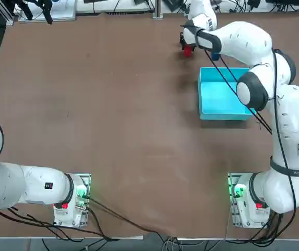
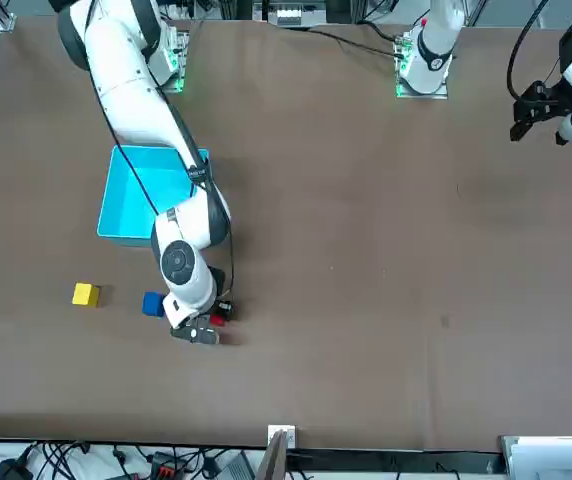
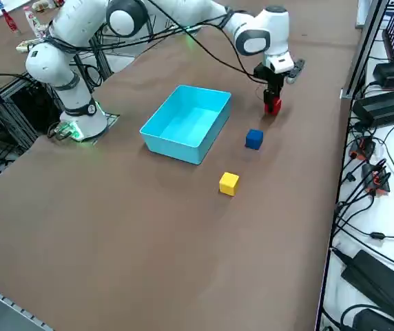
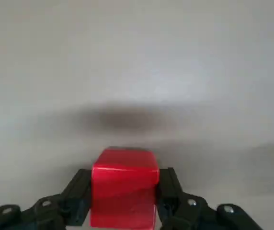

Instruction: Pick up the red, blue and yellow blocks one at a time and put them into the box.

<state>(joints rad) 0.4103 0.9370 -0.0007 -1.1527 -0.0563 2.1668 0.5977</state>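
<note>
My right gripper [image 4: 124, 196] is shut on the red block [image 4: 124, 186], its two black fingers pressed against the cube's sides. That red block [image 3: 273, 106] is at the table's far side, beyond the box, and its shadow in the wrist view suggests it hangs just above the table. The red block [image 1: 187, 50] peeks out under my right gripper [image 1: 186, 48] in the top view. The blue block [image 3: 253, 138] lies on the table near the cyan box [image 3: 187, 123]. Farther along sits the yellow block [image 3: 229, 183]. The box [image 1: 222, 94] holds nothing visible.
My right arm [image 1: 259, 78] reaches over the box's edge, partly covering it in the top view. Cables and dark equipment [image 3: 383, 103] line the table's right edge. Brown table [image 1: 113, 115] stretches wide to the left of the box.
</note>
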